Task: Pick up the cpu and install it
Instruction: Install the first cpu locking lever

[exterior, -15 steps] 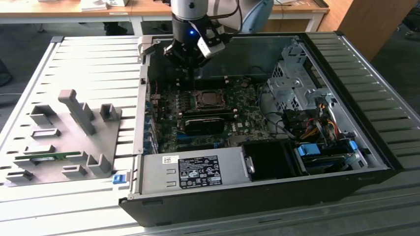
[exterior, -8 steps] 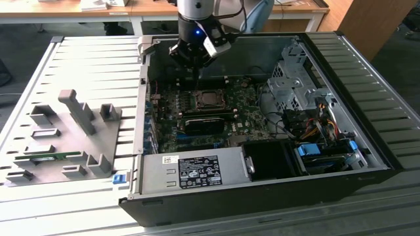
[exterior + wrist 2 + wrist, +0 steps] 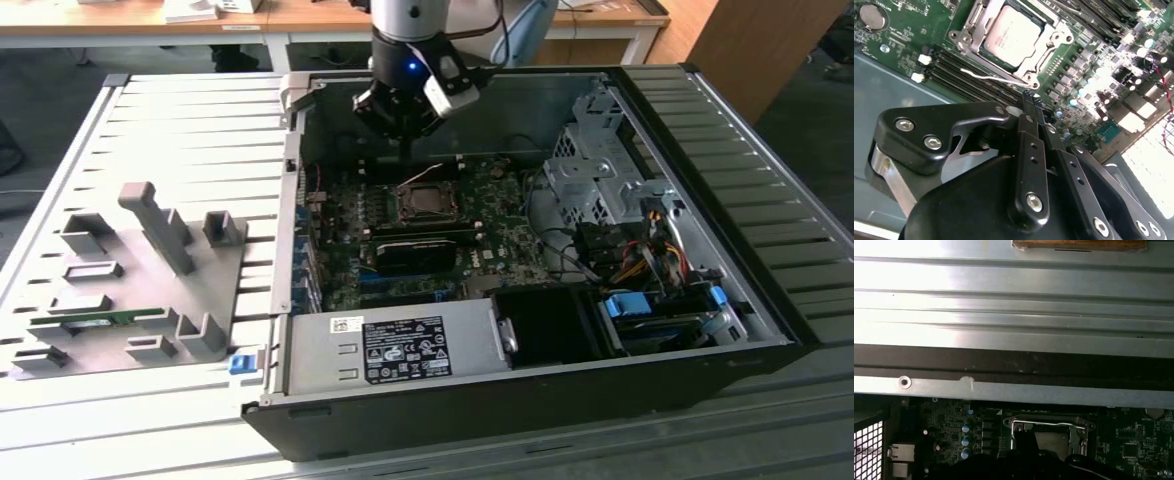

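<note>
Cpu [image 3: 1013,35] sits flat in the motherboard socket [image 3: 1051,55], metal top facing up, square so no long axis. Gripper [image 3: 1029,97] hovers above, jaws closed, empty.

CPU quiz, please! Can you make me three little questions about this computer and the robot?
1. True or false: the cpu lies in the socket.
2. Where is the pincer? A: over the board, near the socket. B: over the grey fixture plate. C: beside the power supply.
3. Fill in: the pincer holds ____.

Key: 1 true; 2 A; 3 nothing.
</note>
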